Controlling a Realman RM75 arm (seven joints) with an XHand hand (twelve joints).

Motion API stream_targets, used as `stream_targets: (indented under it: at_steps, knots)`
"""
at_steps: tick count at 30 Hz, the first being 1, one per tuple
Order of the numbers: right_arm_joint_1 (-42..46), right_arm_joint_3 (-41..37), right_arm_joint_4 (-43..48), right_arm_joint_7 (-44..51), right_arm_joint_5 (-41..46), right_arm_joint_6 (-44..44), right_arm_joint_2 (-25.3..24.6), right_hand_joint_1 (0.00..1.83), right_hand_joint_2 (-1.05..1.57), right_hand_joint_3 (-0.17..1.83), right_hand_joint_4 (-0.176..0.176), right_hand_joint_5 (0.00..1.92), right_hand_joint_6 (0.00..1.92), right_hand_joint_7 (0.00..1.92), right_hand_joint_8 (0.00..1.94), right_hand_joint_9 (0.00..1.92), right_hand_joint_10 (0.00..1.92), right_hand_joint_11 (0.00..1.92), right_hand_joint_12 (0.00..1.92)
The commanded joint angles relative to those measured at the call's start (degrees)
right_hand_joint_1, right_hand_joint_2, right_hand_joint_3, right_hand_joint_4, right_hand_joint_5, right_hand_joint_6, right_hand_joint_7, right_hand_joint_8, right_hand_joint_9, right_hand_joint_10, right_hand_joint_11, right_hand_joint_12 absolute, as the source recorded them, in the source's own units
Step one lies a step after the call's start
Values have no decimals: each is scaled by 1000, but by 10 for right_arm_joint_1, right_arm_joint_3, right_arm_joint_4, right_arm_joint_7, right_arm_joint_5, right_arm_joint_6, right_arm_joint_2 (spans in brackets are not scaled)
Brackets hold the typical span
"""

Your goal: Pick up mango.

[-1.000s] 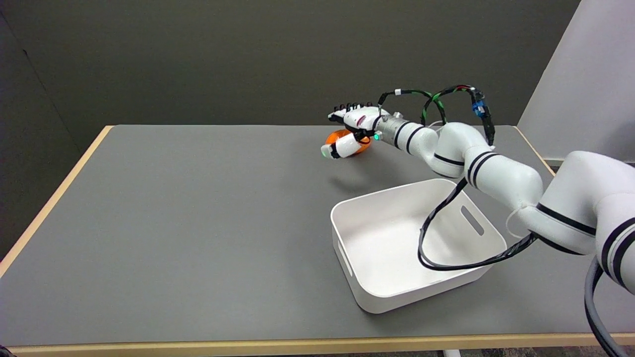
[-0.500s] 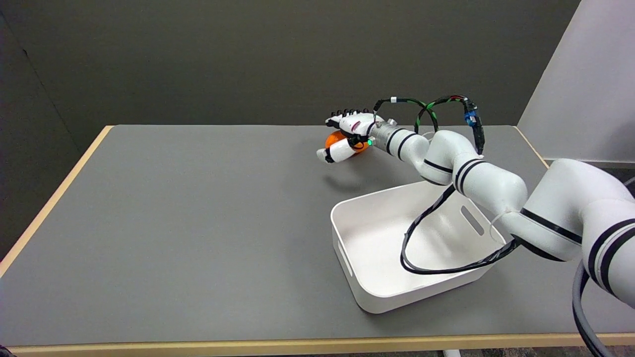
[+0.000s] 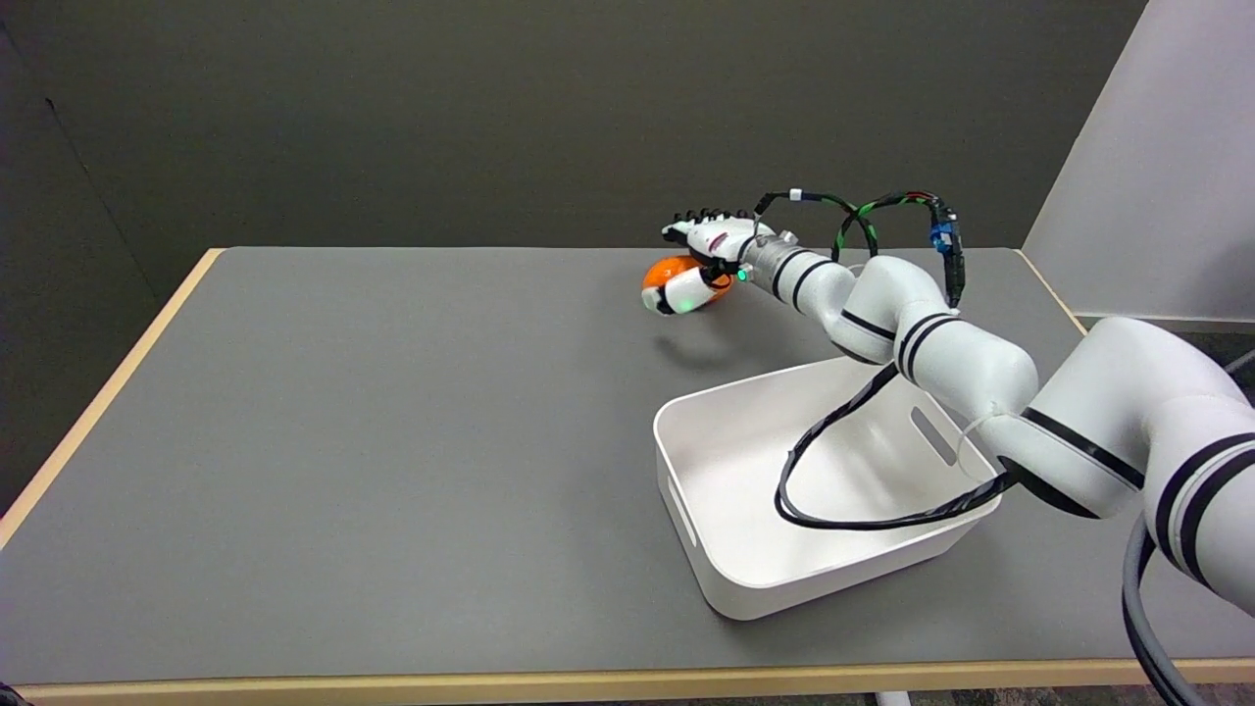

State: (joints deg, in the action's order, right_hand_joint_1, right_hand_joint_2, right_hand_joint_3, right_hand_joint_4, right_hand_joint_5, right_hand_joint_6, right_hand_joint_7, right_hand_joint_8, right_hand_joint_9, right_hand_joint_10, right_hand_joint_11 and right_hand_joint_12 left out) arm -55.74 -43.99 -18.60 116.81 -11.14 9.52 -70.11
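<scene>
One relation settles the coming move: the round orange mango (image 3: 669,270) sits inside the reach of the black-and-white many-fingered right hand (image 3: 701,263), tucked under the palm on the side away from the wrist. Taking the white rectangular plastic bin (image 3: 730,579) as landmark, the fruit is beyond its far wall, toward the back edge of the grey worktop (image 3: 373,431), and a dark shadow on the surface between bin and fruit suggests the hand is a little off the worktop, where the fruit still rests — though I cannot be sure of the gap. The hand's fingers (image 3: 701,230) arch over the top of the mango while the thumb stays open on the near side, so the fruit looks cupped but not yet held. Its long axis seems to run roughly across the palm; too much is covered to say more. Only the right arm is near it, so the next step — as I judge it — is to position the open hand and close it on the fruit.
</scene>
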Motion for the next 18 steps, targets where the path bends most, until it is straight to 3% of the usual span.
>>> stream_targets:
  at_steps: [1,3,6,9,18]
  knots:
    - [5,-62,11,19,-56,-15,2,349,521,967,-71,59,256,79,109,39,298,5,751]
    - [10,-54,5,17,-56,-13,1,322,523,963,-70,55,261,71,124,35,306,-1,761]
    - [16,-32,-2,13,-70,-9,-4,481,520,984,-71,72,245,109,55,55,274,28,715]
    - [16,1,-2,13,-76,-3,-10,341,536,972,-57,63,289,75,148,40,341,-1,808]
    - [16,26,4,5,-71,2,-11,332,537,988,-46,74,332,90,185,44,397,0,852]
